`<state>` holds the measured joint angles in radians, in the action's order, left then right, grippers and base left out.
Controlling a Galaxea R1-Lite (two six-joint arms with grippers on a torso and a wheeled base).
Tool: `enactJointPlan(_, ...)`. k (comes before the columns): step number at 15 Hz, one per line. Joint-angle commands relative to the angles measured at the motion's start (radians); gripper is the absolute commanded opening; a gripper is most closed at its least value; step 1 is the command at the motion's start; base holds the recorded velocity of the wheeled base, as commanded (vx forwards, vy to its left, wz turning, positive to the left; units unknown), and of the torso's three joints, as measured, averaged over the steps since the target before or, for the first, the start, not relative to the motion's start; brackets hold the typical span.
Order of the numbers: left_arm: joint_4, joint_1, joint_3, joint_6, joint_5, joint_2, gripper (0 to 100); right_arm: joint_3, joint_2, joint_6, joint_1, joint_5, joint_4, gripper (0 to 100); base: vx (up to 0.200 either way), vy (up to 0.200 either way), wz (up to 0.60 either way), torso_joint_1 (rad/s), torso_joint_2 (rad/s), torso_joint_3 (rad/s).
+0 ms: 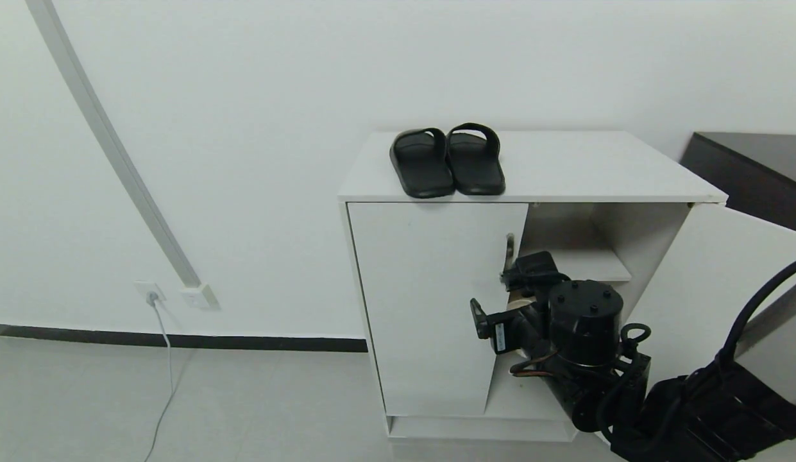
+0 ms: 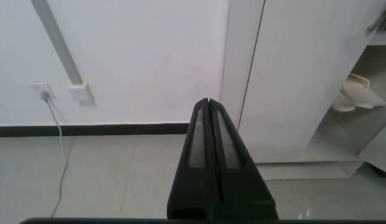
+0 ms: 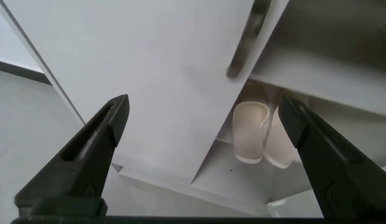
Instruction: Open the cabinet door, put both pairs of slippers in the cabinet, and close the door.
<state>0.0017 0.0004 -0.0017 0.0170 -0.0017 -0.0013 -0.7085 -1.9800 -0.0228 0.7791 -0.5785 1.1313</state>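
A pair of black slippers (image 1: 448, 160) rests on top of the white cabinet (image 1: 564, 167), near its front left. The cabinet's right door (image 1: 712, 282) is swung open; the left door (image 1: 436, 301) is closed, its handle (image 3: 245, 40) at the inner edge. A pair of white slippers (image 3: 264, 134) (image 2: 357, 93) lies on a low shelf inside. My right gripper (image 3: 204, 106) stands open and holds nothing, in front of the open compartment by the left door's edge. My left gripper (image 2: 208, 104) is shut and holds nothing, low and to the left of the cabinet.
A dark piece of furniture (image 1: 750, 167) stands to the right behind the open door. On the wall to the left are a slanted conduit (image 1: 109, 141) and a socket (image 1: 151, 292) with a cable running down to the floor. Open grey floor (image 1: 179, 404) lies left of the cabinet.
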Motion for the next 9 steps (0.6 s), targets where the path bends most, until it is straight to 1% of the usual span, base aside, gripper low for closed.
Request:
enactJointPlan(1,0.0,0.001,0.0,0.0,0.0,0.001,0,0.0,-0.002,0.0,0.002,0.0,0.001,100,0.0,0.0,0.0,0.173,-0.5,-0.315)
enactJointPlan(5,0.0,0.0,0.0,0.0,0.0,0.001,0,0.0,-0.002,0.0,0.002,0.0,0.001,100,0.0,0.0,0.0,0.2,-0.52,-0.318)
enactJointPlan(9,0.0,0.001,0.0,0.001,0.0,0.001,0,0.001,-0.01,0.0,0.0,0.006,0.001,100,0.0,0.0,0.0,0.233,-0.54,-0.321)
